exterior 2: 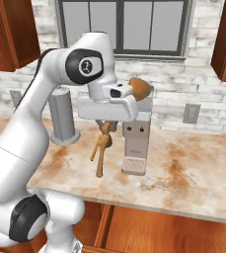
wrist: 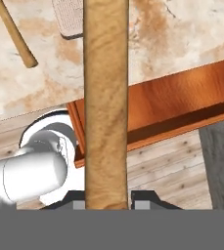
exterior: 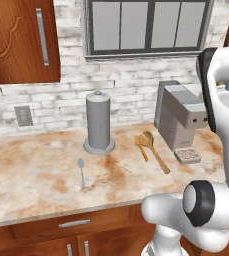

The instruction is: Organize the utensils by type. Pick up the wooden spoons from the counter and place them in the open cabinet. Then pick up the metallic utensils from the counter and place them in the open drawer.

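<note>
- The pincer [wrist: 106, 202] is clamped on a wooden spoon's handle [wrist: 106, 97], held in the air above the bench's [exterior: 36, 175] front edge and the open drawer [wrist: 172, 102]; the tips are mostly cut off at the frame's bottom.
- In the right base view its bowl [exterior 2: 140, 88] pokes out beside the hand, the handle mostly hidden.
- Two wooden spoons [exterior: 151, 147] lie on the bench, handles toward the front.
- One metal spoon [exterior: 81, 170] lies alone, handle forward.
</note>
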